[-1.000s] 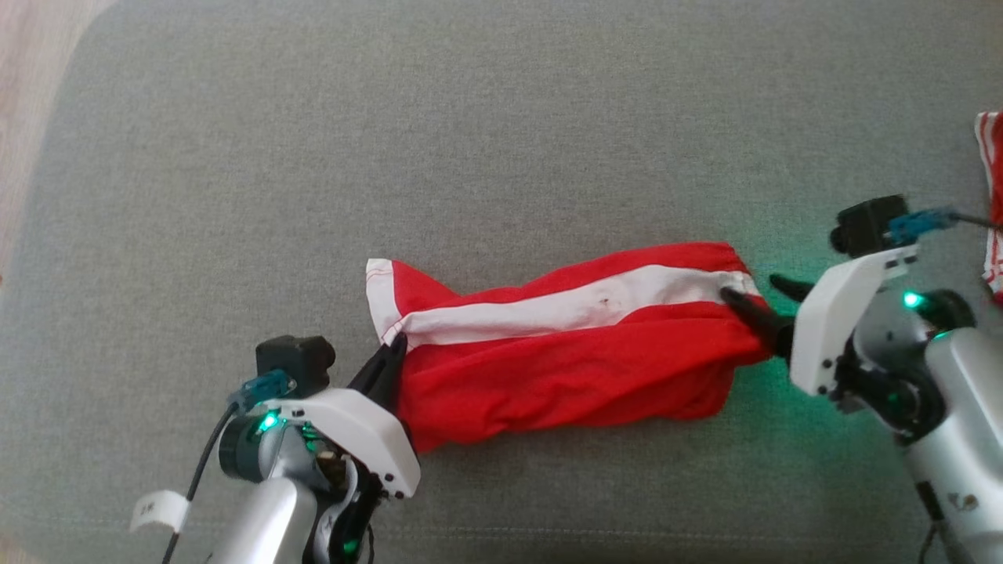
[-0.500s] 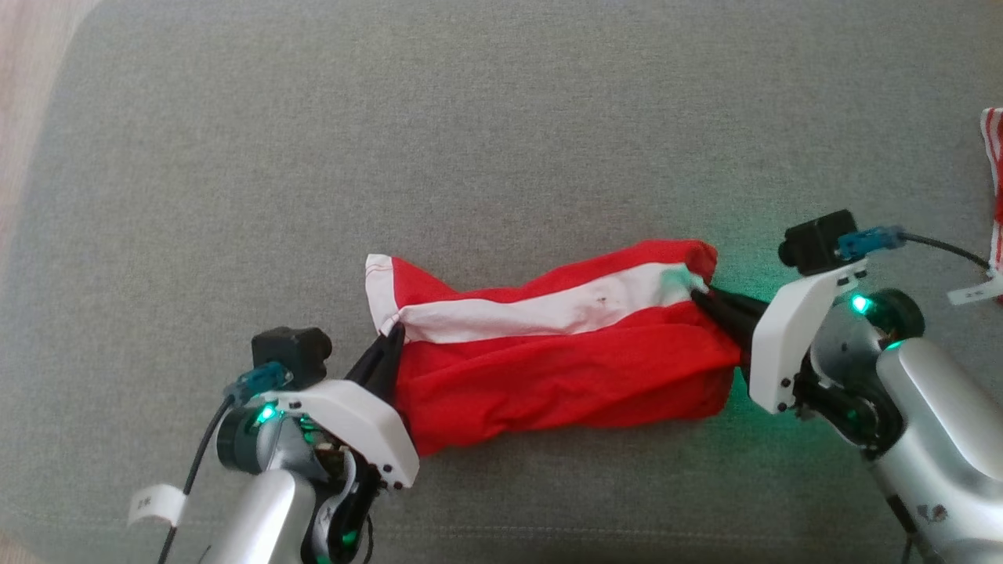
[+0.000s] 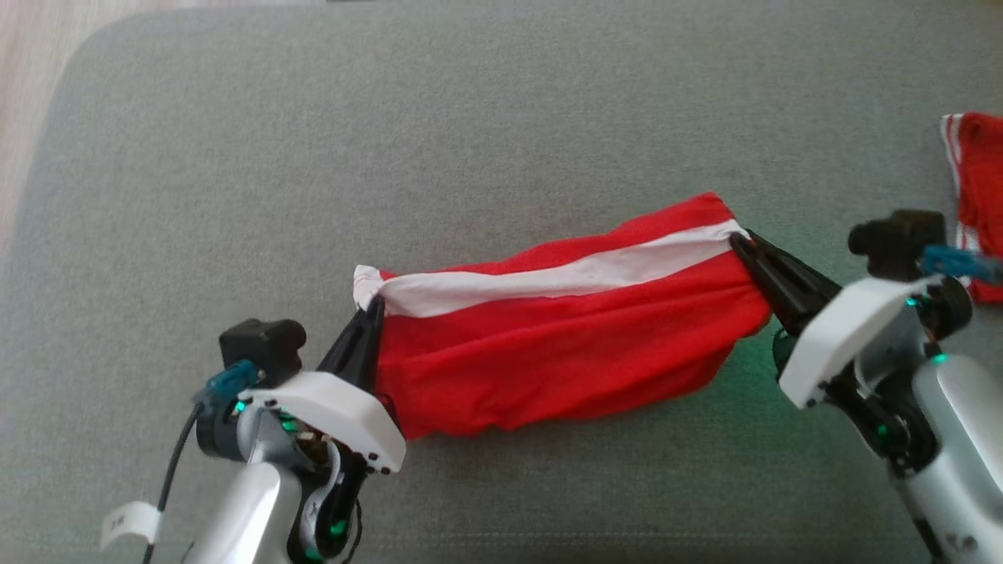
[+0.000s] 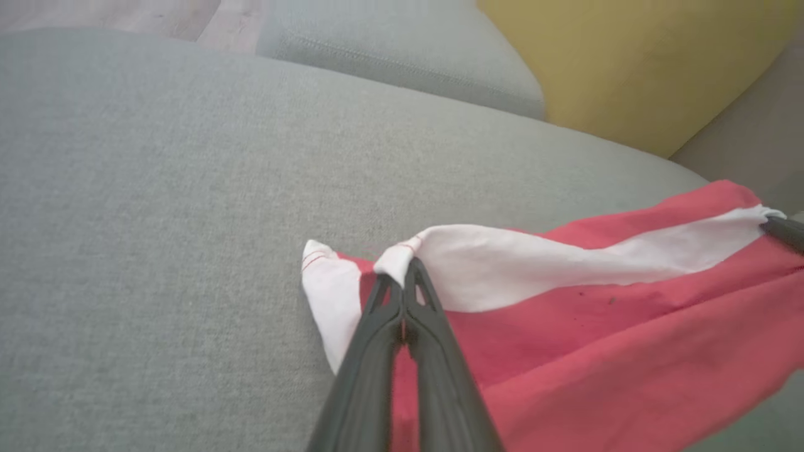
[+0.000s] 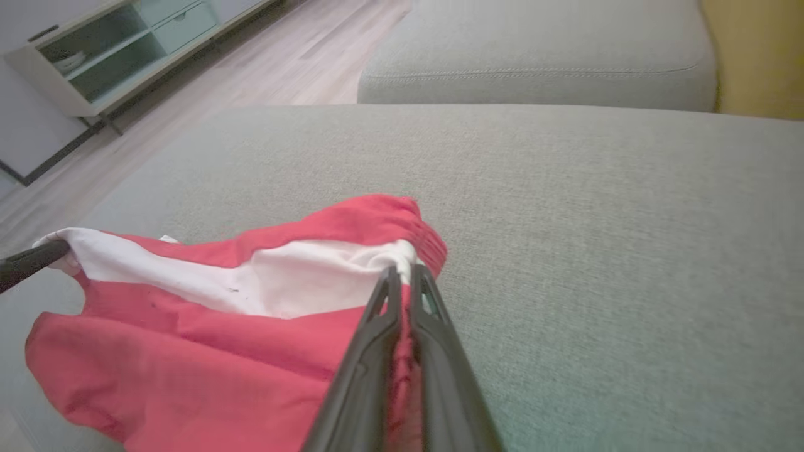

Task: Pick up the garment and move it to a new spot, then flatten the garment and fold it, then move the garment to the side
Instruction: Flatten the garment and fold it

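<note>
One garment (image 3: 564,345) spans left end effector (image 3: 375,305) and right end effector (image 3: 741,242), each pinching an end

Arms spread apart, left tool (image 3: 375,305) clamped closed, right tool (image 3: 741,241) clamped closed

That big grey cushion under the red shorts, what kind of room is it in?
Probably a living room at home: the grey cushion looks like a sofa seat, with wooden floor and a low shelf cabinet beyond it.

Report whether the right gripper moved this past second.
Yes. The right gripper shut on the garment and rose up the view against the red cloth at right.
</note>
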### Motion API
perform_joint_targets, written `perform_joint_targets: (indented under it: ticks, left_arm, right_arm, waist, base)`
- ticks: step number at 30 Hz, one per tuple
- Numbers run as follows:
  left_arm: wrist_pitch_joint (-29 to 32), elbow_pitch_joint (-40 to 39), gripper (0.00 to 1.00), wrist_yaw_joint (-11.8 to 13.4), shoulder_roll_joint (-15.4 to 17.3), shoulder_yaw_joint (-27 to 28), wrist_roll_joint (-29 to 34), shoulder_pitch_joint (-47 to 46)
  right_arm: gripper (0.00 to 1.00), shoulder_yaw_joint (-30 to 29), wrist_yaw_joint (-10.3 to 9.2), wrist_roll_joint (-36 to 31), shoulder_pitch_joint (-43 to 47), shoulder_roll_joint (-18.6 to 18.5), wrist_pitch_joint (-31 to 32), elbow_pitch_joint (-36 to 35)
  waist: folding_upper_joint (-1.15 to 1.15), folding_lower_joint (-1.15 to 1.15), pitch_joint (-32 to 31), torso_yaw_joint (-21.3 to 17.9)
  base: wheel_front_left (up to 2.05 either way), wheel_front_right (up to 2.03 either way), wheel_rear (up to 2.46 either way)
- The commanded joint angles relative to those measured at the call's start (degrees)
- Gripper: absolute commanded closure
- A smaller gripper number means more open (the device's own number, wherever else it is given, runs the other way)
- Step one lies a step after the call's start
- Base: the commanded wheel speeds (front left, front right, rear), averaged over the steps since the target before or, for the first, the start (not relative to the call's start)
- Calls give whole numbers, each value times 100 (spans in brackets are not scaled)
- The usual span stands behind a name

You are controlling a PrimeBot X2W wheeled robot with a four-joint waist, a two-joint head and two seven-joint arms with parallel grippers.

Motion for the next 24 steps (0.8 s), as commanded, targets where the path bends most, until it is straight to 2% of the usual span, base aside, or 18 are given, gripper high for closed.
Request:
perform_joint_targets:
  ticks: [1,16,24]
  left_arm:
    - [-104,-305,100,34,82,234,18,-201]
    - [-673,-1425,100,79,171,366,178,-329]
    - [-627,-2508,100,162,333,450,289,-340]
  right_arm:
    - [100,-93,37,-71,75,-3,-134,-354]
    - [100,-995,37,-684,615,360,-847,-1926]
    - [100,-1470,37,-1118,913,565,-699,-3137]
  waist:
    - [0,0,-72,-58]
    - [0,0,-695,-233]
    - [0,0,-973,-337]
  base:
    - [0,0,0]
    - [0,0,0]
    - [0,0,0]
